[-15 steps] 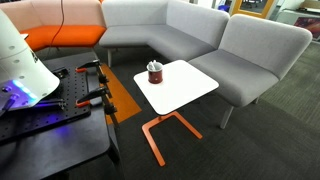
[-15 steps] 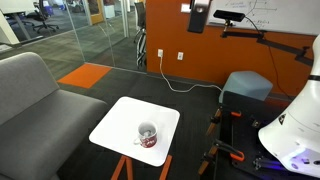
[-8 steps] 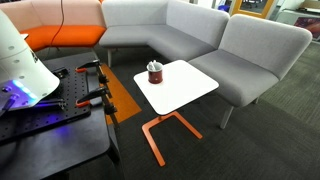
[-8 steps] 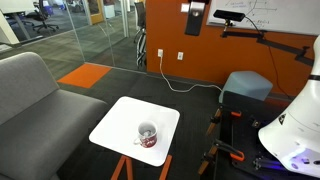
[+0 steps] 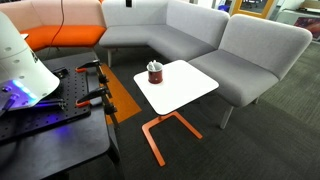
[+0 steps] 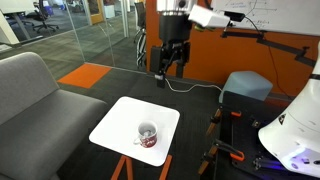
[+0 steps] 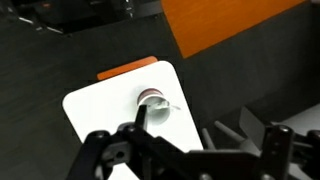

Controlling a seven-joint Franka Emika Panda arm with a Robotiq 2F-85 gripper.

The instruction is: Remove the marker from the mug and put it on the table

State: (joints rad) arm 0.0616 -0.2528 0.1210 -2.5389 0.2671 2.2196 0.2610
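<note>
While the arm hangs high above the dark carpet, I read the gripper [image 6: 167, 76] in an exterior view as released: its two dark fingers [image 6: 160, 72] point downward with a clear gap between them and nothing in that gap. From my wrist view the jaws spread wide across the bottom of the picture, empty.

The table [image 5: 190, 90] shows in both exterior views, its white top with rounded corners resting on a bent orange frame [image 5: 160, 135]. The mug [image 5: 154, 73] stands upright on it, dark red-brown with a pale rim, toward the top's ten o'clock corner in this exterior view. A short pale stub, the marker [image 5: 153, 64], rises out of the mug's mouth, so it is inside the mug and not on the tabletop. In the wrist view I cannot make the marker out with any certainty, as the mug is small there, at about eleven o'clock from the open jaws.

The gripper is well apart from the mug and table. Where I see it best, it hangs at roughly one o'clock from the tabletop, off beyond the far edge.

A grey sofa [image 5: 200, 30] wraps around the table from twelve to three o'clock, and an orange sofa [image 5: 60, 35] sits at ten o'clock. The black workbench [image 5: 60, 120] with its orange-handled clamps [image 5: 97, 100] lies at eight o'clock, just beside the table.
</note>
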